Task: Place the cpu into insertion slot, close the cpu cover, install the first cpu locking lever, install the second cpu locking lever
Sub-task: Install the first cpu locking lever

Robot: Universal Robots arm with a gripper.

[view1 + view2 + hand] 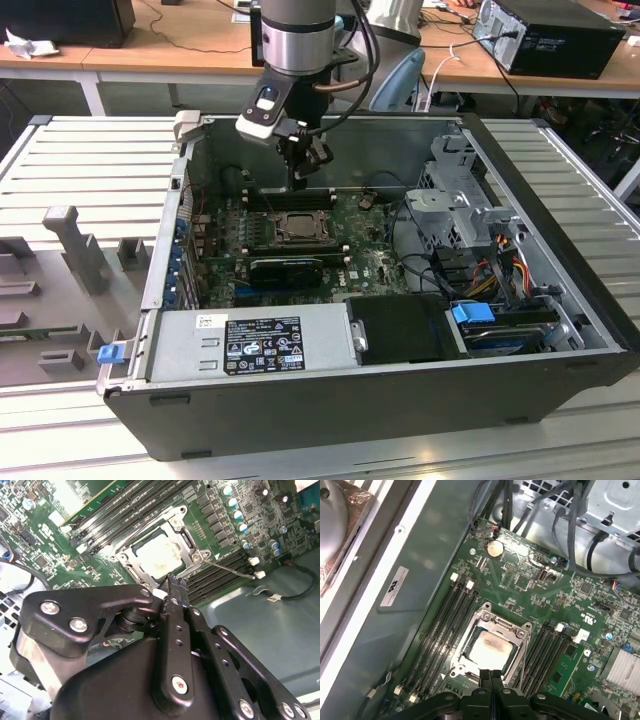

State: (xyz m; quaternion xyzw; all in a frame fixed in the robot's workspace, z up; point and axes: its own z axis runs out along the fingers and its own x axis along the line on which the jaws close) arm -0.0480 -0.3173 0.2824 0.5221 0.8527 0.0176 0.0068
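Observation:
The cpu [487,647] lies flat in the insertion slot [297,228], its pale metal face [157,555] showing through the window of the cpu cover [520,642]. The cover [189,545] lies down over the chip as a silvery frame. A thin wire locking lever [232,570] sticks out from one socket corner across the memory slots. My gripper [300,180] hangs just above the socket's edge, toward the case's back wall. Its black fingertips [491,676] are pressed together with nothing between them. In the second wrist view the gripper [172,582] sits beside the frame's corner.
Black memory slots [437,630] flank the socket on both sides. A long black oblong module [285,268] lies in front of the socket, with the power supply [255,345] beyond it. The drive cage [460,210] and cables [500,270] stand at the exterior view's right.

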